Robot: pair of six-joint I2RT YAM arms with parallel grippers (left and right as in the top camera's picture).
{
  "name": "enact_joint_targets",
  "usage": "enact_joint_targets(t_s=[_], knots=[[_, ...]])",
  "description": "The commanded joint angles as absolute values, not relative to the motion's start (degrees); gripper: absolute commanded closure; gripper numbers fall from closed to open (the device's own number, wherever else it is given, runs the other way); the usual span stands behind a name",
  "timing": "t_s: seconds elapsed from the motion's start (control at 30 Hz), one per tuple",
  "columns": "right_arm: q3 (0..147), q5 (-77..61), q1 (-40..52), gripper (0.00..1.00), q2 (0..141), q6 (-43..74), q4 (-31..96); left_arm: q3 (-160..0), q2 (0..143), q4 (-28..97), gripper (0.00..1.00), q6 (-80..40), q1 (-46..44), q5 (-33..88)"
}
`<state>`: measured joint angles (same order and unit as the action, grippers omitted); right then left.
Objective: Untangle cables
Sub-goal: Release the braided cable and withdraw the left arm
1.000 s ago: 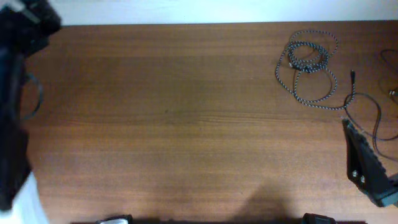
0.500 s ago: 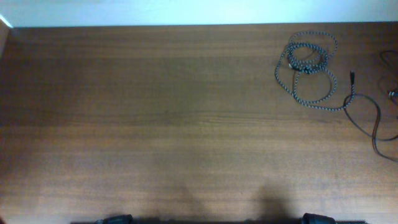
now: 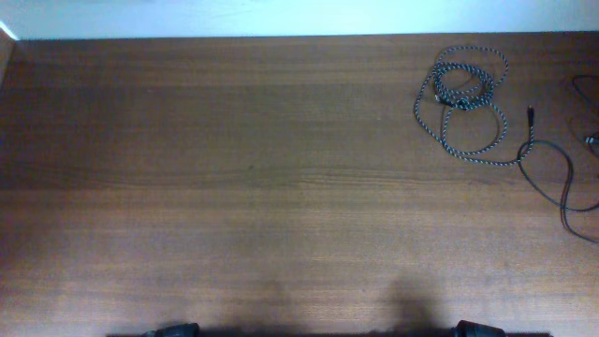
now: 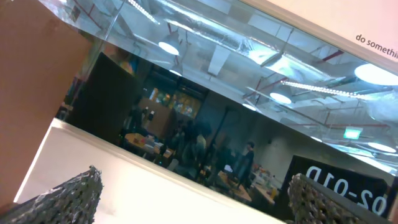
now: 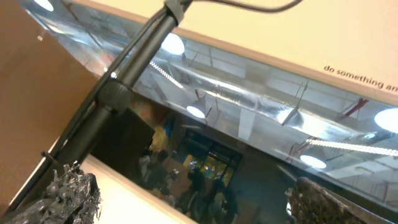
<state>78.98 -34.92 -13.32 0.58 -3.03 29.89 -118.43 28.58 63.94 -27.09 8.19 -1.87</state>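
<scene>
The braided black-and-white speckled cable (image 3: 460,94) lies in loose coils at the table's far right. The thin plain black cable (image 3: 547,173) trails from beside it toward the right edge, its small plug (image 3: 531,114) near the braided loop. Neither gripper shows in the overhead view. In the left wrist view my left gripper (image 4: 193,199) is open and empty, pointing up at a wall and window. In the right wrist view my right gripper (image 5: 199,196) is open and empty, also pointing away from the table. No cable shows in the left wrist view.
The brown wooden table (image 3: 262,187) fills the overhead view. Another dark wire end (image 3: 590,140) shows at the right edge. A black stand pole (image 5: 124,74) crosses the right wrist view. Dark arm bases (image 3: 173,330) sit at the front edge.
Both arms have left the overhead view: the left arm at the left edge and the right gripper at the lower right were visible a second ago and are gone now. The cables have not moved.
</scene>
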Motion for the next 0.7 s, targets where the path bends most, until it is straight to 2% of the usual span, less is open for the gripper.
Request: enact_joint_targets(t_s=[0.0, 0.13, 0.27, 0.47, 0.67], knots=[[79.57, -33.85, -15.49, 0.01, 0.32, -2.81, 28.88, -118.17, 28.29, 63.96, 0.01, -27.59, 8.43, 2.83], [76.01, -33.89, -19.49, 0.01, 0.32, -2.76, 21.54, -118.17, 28.29, 64.05, 0.01, -27.57, 8.43, 6.68], [65.12, -34.0, -23.51, 0.01, 0.32, -2.59, 12.05, -118.17, 28.29, 64.18, 0.01, -27.57, 8.43, 6.68], [38.24, -34.0, -24.08, 0.01, 0.34, -2.57, 11.53, -118.17, 28.29, 64.2, 0.01, -27.57, 8.43, 6.66], [10.76, -33.45, -24.08, 0.01, 0.36, -2.57, -3.68, -118.17, 28.29, 64.2, 0.01, -27.55, 8.43, 6.66]])
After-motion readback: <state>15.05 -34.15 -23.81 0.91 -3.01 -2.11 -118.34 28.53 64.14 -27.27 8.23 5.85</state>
